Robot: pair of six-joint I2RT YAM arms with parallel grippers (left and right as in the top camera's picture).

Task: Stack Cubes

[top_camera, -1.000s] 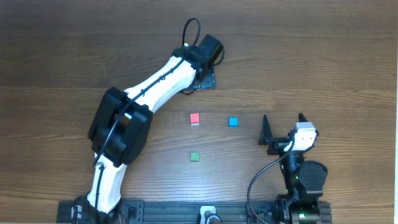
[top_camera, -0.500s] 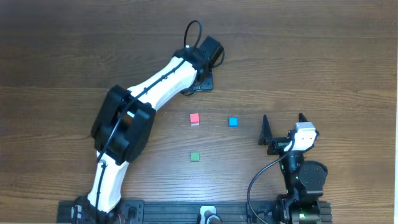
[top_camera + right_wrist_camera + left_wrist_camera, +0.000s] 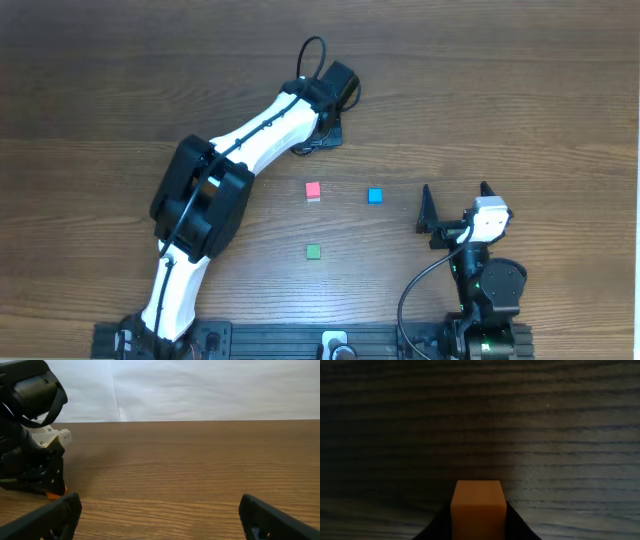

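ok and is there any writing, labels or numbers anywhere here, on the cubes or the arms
None can be read. The pink cube, blue cube, green cube and orange cube show plain faces. The left arm, right arm and wooden table show no legible print.

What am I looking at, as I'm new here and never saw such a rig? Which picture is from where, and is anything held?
These are two robot arms at a wooden table. The top view looks down from a fixed camera; the other two come from a camera on each arm's wrist. On the table lie a pink cube, a blue cube and a green cube. The left end effector, the white arm's two-finger grasping part, is far up the table, shut on an orange cube, shown close in the left wrist view. The right end effector is open, holding nothing.
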